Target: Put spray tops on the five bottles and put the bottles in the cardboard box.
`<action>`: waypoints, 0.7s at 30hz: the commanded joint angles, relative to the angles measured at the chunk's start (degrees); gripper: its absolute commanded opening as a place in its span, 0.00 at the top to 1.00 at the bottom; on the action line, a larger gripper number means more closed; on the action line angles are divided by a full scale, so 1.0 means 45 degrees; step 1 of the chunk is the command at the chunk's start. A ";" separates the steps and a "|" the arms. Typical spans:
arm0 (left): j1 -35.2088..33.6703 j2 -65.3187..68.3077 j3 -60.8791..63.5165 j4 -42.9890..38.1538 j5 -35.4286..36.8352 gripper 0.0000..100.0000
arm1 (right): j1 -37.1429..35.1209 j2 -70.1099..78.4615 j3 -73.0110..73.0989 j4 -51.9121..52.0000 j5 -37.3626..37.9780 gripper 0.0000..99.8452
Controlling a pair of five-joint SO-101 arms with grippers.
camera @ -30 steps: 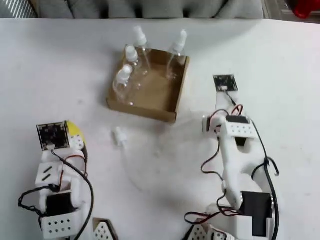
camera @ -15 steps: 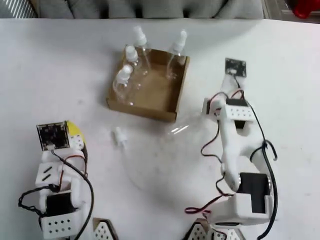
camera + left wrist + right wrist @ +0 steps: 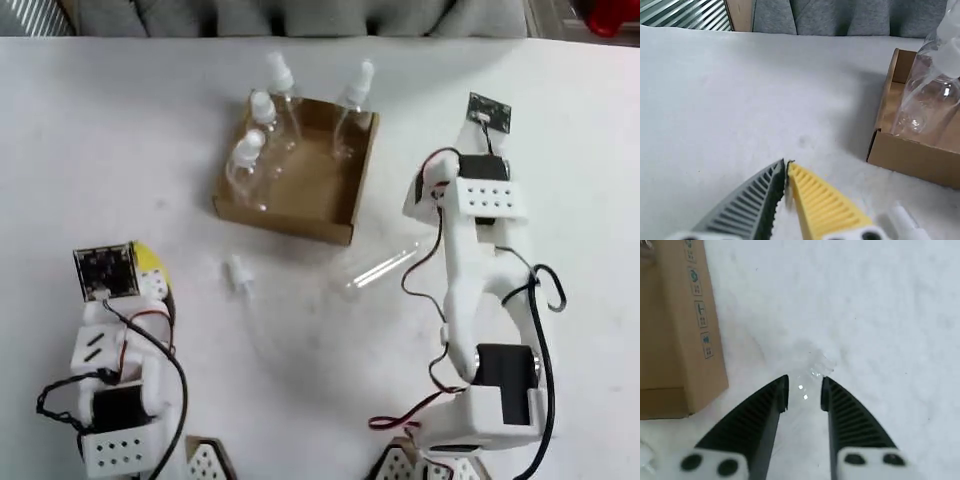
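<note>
**STATUS: 4 BOTTLES BOXED, 1 UNCAPPED BOTTLE AT THE RIGHT GRIPPER**

1. Left arm. The left gripper [image 3: 786, 167] sits at the near left of the table [image 3: 120, 130], low over the surface. Its grey and yellow jaws meet at the tips and hold nothing.

2. Loose spray top [image 3: 236, 271]. This small white part lies on the table beyond the left gripper. It is just short of the near wall of the cardboard box [image 3: 285, 222] and touches neither.

3. Right arm. The arm is extended forward along the right side of the table. The right gripper [image 3: 804, 382] points down beside the box's near right corner. Its 2 black jaws stand a narrow gap apart, not closed on the uncapped bottle [image 3: 385, 266]. The clear bottle runs out past the fingertips, set at a slant, with its neck bare. Whether it rests on the table or hangs just above it cannot be told.

4. Cardboard box. It stands mid-table, farther out than both grippers, with its open side up.

5. Boxed bottles. All 4 are clear, upright and fitted with white spray tops.
   - Capped bottle A [image 3: 243, 172]: against the left wall.
   - Capped bottle B [image 3: 262, 112]: just behind A.
   - Capped bottle C [image 3: 284, 90]: at the far wall.
   - Capped bottle D [image 3: 350, 105]: at the far right corner.

6. Grey upholstery [image 3: 300, 15] lies beyond the table's far edge.
</note>
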 commanded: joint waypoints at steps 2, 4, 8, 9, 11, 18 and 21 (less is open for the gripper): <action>-0.0010 0.0186 0.0000 0.0098 -0.0195 0.98 | -0.0244 -0.0166 0.0117 0.0107 -0.0098 0.85; -0.0010 0.0186 0.0000 0.0098 -0.0195 0.98 | -0.0361 -0.0166 0.0313 0.0088 -0.0137 0.85; -0.0010 0.0186 0.0000 0.0098 -0.0195 0.98 | -0.0459 -0.0186 0.0723 0.0107 -0.0156 0.85; -0.0010 0.0186 0.0000 0.0098 -0.0195 0.98 | -0.0459 -0.0264 0.0899 0.0068 -0.0176 0.85; -0.0010 0.0186 0.0000 0.0098 -0.0195 0.98 | -0.0459 -0.0498 0.1387 -0.0088 -0.0176 0.83; 0.0010 0.0186 0.0000 0.0078 -0.0195 0.98 | -0.1143 -0.2022 0.3321 -0.1631 -0.0176 0.78; 0.0010 0.0186 0.0000 0.0078 -0.0195 0.98 | -0.1143 -0.2413 0.3810 -0.2530 -0.0742 0.78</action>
